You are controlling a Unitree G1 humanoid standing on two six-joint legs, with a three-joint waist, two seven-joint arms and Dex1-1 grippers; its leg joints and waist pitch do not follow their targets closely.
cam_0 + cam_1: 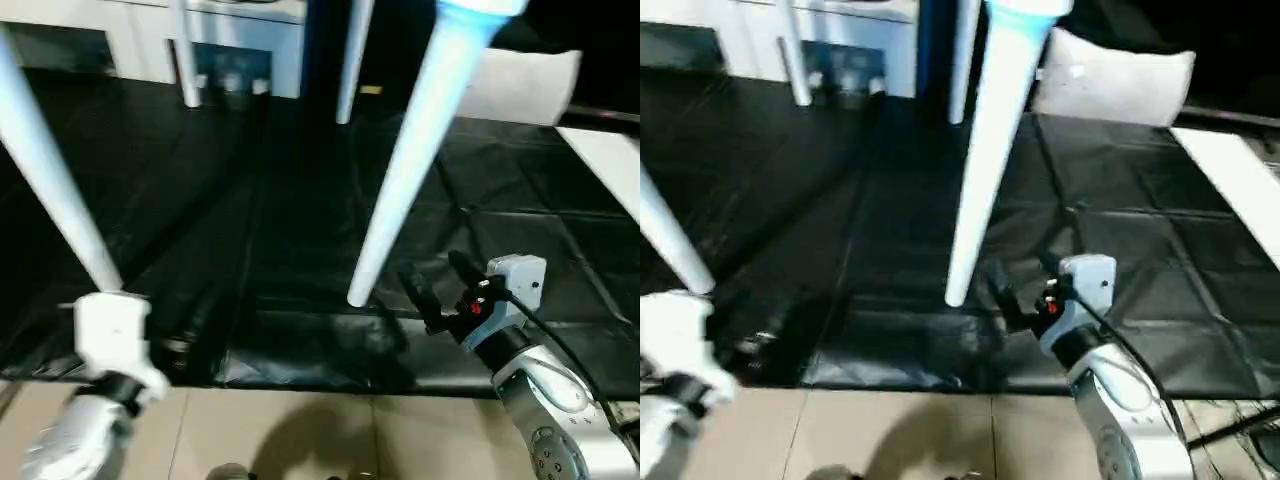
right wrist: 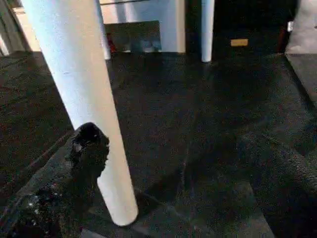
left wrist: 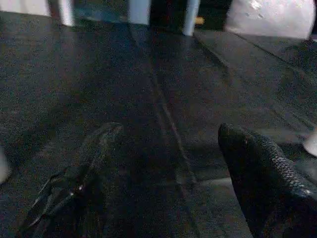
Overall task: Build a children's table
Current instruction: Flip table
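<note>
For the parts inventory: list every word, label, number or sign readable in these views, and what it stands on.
No text can be read.
Small yellow-tan rectangular tag against the dark background beyond the black floor mat: too blurred to read.
White tapered plastic table legs: no markings visible.

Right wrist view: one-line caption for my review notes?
Open right gripper beside a white tapered plastic table leg standing on black floor matting, nothing held.
</note>
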